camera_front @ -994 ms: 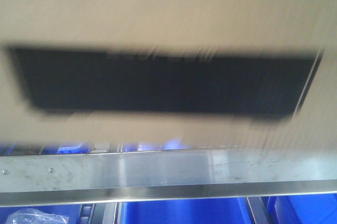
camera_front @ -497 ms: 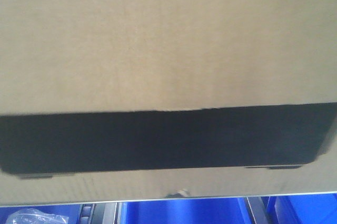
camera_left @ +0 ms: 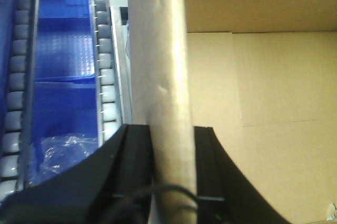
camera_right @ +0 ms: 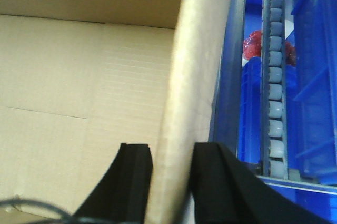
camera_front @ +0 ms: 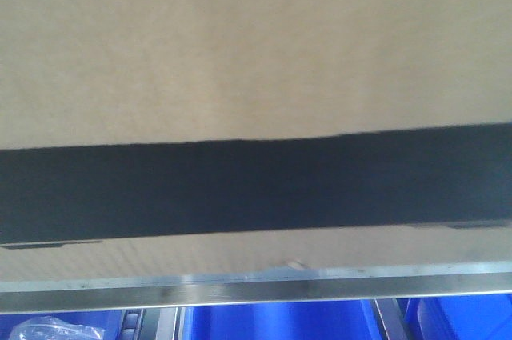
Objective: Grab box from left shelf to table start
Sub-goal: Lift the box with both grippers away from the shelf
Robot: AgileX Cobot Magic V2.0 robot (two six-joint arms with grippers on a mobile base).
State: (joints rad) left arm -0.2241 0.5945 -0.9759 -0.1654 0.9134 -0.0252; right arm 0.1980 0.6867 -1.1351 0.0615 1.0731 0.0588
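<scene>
The box (camera_front: 256,44), brown cardboard with a wide black band, fills nearly all of the front view, very close to the camera. Right under its lower edge runs the steel front rail of the left shelf (camera_front: 256,290). In the left wrist view my left gripper (camera_left: 171,132) is shut on the box's upright side wall (camera_left: 158,50), one black finger (camera_left: 134,153) outside and one inside. In the right wrist view my right gripper (camera_right: 172,147) is shut on the opposite wall (camera_right: 181,76), with the open box interior (camera_right: 63,76) beside it. The table is out of view.
Blue plastic bins (camera_front: 272,324) sit below the rail, one holding a clear plastic bag (camera_front: 44,329). Grey roller tracks (camera_left: 105,76) (camera_right: 275,76) run beside the box on both sides, with more blue bins (camera_right: 316,76) and a red item (camera_right: 254,42) behind.
The black band dropped lower in the front view and widened, then rose slightly. The steel rail, nearly hidden half a second ago, shows more along the bottom.
</scene>
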